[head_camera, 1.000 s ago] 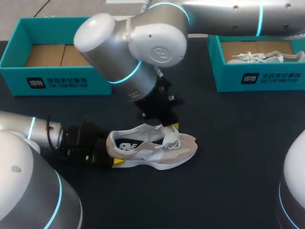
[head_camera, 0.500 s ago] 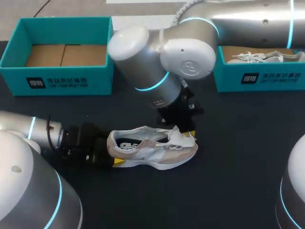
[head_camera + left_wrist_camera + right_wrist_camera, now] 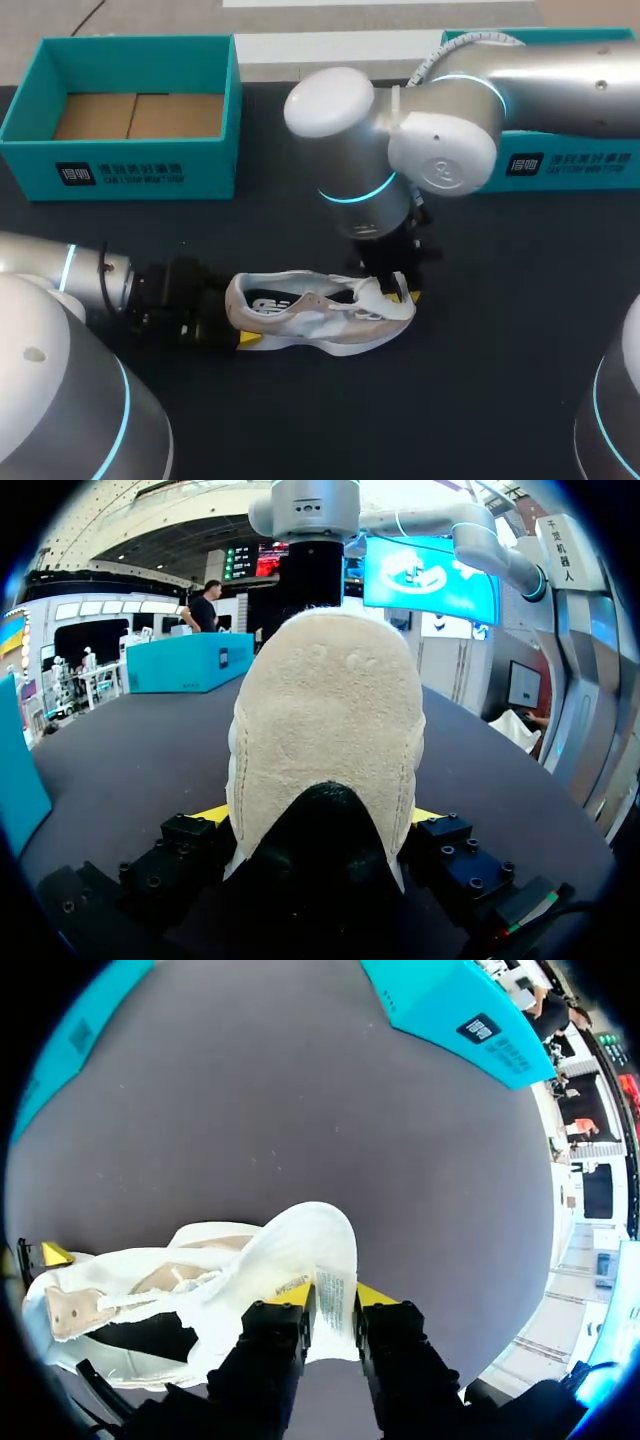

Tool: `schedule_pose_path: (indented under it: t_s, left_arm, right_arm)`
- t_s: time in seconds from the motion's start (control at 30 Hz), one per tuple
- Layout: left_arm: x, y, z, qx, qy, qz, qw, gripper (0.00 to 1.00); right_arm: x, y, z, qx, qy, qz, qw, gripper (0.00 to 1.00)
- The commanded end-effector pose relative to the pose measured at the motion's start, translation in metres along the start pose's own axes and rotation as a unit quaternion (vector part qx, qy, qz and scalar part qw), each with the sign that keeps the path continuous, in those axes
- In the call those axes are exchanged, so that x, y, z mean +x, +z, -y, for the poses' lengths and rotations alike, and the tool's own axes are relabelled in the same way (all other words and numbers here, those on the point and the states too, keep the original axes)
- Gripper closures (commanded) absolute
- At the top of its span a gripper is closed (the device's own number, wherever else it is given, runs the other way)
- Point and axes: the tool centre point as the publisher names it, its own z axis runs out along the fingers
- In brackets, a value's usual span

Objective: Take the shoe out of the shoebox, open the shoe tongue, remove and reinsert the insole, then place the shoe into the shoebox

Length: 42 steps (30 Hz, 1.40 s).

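shoe on the table, held at both ends

our shoe [image 3: 320, 314] stands on its sole on the dark table [image 3: 500, 360], outside both boxes, with its heel [image 3: 325, 700] towards our left arm and its toe towards the right side. our left gripper [image 3: 320, 825] lies low on the table behind the shoe. the heel sits between its two fingers, a yellow tip pressed against each side, so this gripper is clamped on the heel. in the left wrist view the back of the shoe rises straight ahead of the fingers and fills the space between them.

our right gripper [image 3: 328, 1302] comes down over the front part of the shoe. its fingers stand narrow, closed on the white tongue [image 3: 318, 1245], which is pinched between the yellow tips and lifted up and forward, away from the shoe's opening. the rest of the shoe lies beside and below this gripper.

the left shoebox [image 3: 130, 165] stands at the far side of the table, well apart from the shoe, and shows only its cardboard floor. the right shoebox [image 3: 565, 165] is largely hidden behind our right arm [image 3: 440, 150].
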Motion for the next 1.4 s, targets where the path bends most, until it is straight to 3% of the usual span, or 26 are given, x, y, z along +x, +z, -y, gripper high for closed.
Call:
schedule_pose_path:
  t_s: [0.03, 0.07, 0.17, 0.53, 0.8, 1.0, 1.13, 1.2, 1.23, 1.27, 1.33, 1.4]
  left_arm:
    - [0.001, -0.001, -0.002, -0.001, 0.0, 0.002, 1.0, 1.0]
    - [0.001, -0.001, -0.002, -0.001, 0.0, 0.002, 1.0, 1.0]
    - [0.001, -0.001, -0.002, -0.001, 0.0, 0.002, 1.0, 1.0]
    - [0.001, -0.001, -0.002, -0.001, 0.0, 0.002, 1.0, 1.0]
    - [0.001, -0.001, -0.002, -0.001, 0.0, 0.002, 1.0, 1.0]
    - [0.001, -0.001, -0.002, -0.001, 0.0, 0.002, 1.0, 1.0]
    - [0.001, -0.001, -0.002, -0.001, 0.0, 0.002, 1.0, 1.0]
    - [0.001, -0.001, -0.002, -0.001, 0.0, 0.002, 1.0, 1.0]
    - [0.001, -0.001, -0.002, -0.001, 0.0, 0.002, 1.0, 1.0]
    - [0.001, -0.001, -0.002, -0.001, 0.0, 0.002, 1.0, 1.0]
    - [0.001, -0.001, -0.002, -0.001, 0.0, 0.002, 1.0, 1.0]
    - [0.001, -0.001, -0.002, -0.001, 0.0, 0.002, 1.0, 1.0]
  right_arm:
    - [-0.003, 0.002, 0.0, 0.005, 0.005, -0.007, 1.0, 0.33]
    - [-0.004, -0.001, 0.001, 0.006, 0.007, -0.003, 1.0, 0.1]
    - [-0.006, -0.012, 0.001, 0.002, 0.013, 0.007, 1.0, 0.0]
    - [-0.006, -0.071, -0.004, -0.03, -0.01, 0.044, 0.999, 0.0]
    - [-0.005, -0.129, -0.018, -0.061, -0.036, 0.084, 0.994, 0.0]
    - [0.005, -0.159, -0.028, -0.094, -0.074, 0.046, 0.992, 0.0]
    - [0.019, -0.18, -0.031, -0.135, -0.155, 0.042, 0.978, 0.0]
    - [0.024, -0.189, -0.031, -0.153, -0.202, 0.054, 0.966, 0.13]
    - [0.028, -0.195, -0.03, -0.164, -0.242, 0.06, 0.954, 0.37]
    - [0.031, -0.199, -0.029, -0.176, -0.275, 0.059, 0.944, 0.53]
    - [0.039, -0.205, -0.027, -0.19, -0.354, 0.056, 0.914, 0.67]
    - [0.047, -0.207, -0.024, -0.191, -0.427, 0.061, 0.882, 1.0]
